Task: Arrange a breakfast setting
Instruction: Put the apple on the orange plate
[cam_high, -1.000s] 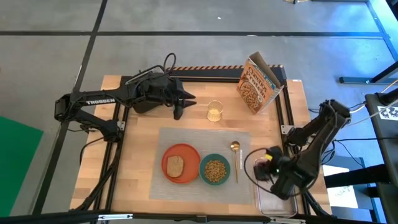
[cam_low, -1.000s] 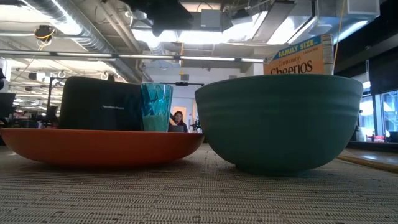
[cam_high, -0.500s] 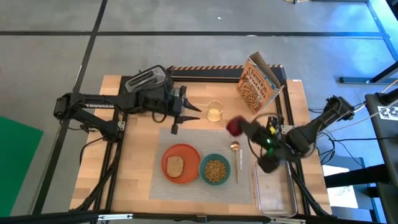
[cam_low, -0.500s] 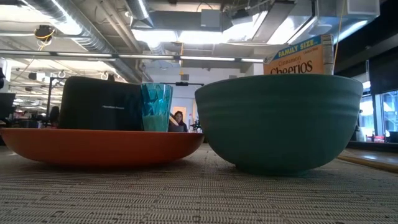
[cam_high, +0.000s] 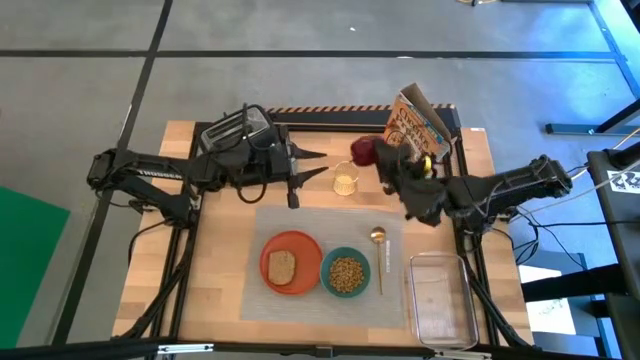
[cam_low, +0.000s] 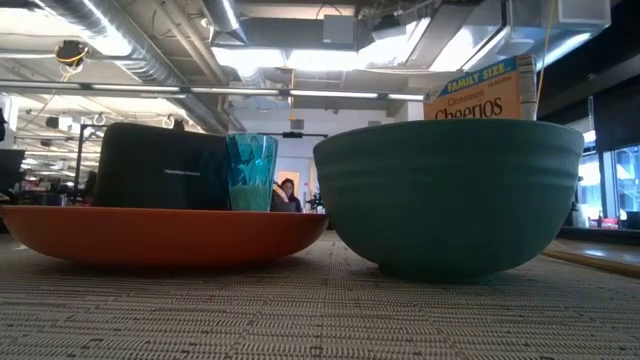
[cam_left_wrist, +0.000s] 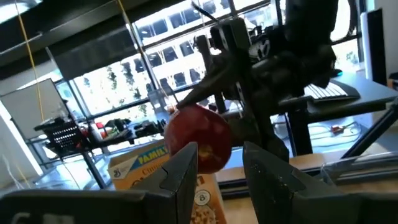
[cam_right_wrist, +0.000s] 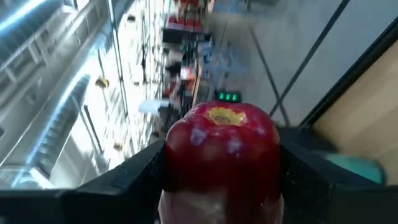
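My right gripper (cam_high: 372, 153) is shut on the dark red fruit, an apple (cam_high: 362, 150), in the air over the far part of the table, between the green cup (cam_high: 345, 180) and the cereal box. My left gripper (cam_high: 322, 165) is open and empty just left of the cup; its wrist view shows the apple (cam_left_wrist: 199, 137) beyond its fingertips. On the grey placemat (cam_high: 300, 220) lie the orange plate (cam_high: 303, 248) with the toast (cam_high: 283, 266), the teal bowl (cam_high: 346, 273) with cereal in it, and the gold spoon (cam_high: 378, 255). My right gripper pinches the apple by two opposite sides (cam_right_wrist: 177, 168) between its two fingers (cam_right_wrist: 140, 180). The fingers reach in from the table's right side, pointing toward its left. The apple is lifted clear of the table, its stem end (cam_right_wrist: 221, 115) turned toward the wrist.
A black toaster (cam_high: 235, 128) stands at the far left behind my left arm. A cereal box (cam_high: 415, 128) stands at the far right, close behind the apple. A clear plastic tub (cam_high: 440, 300) lies at the near right, off the placemat.
My right gripper has risen from over the tub at the near right and swung toward the far edge and the left, carrying the apple lifted clear up beside the cereal box. My left gripper has shifted a little toward the right, nearer the cup.
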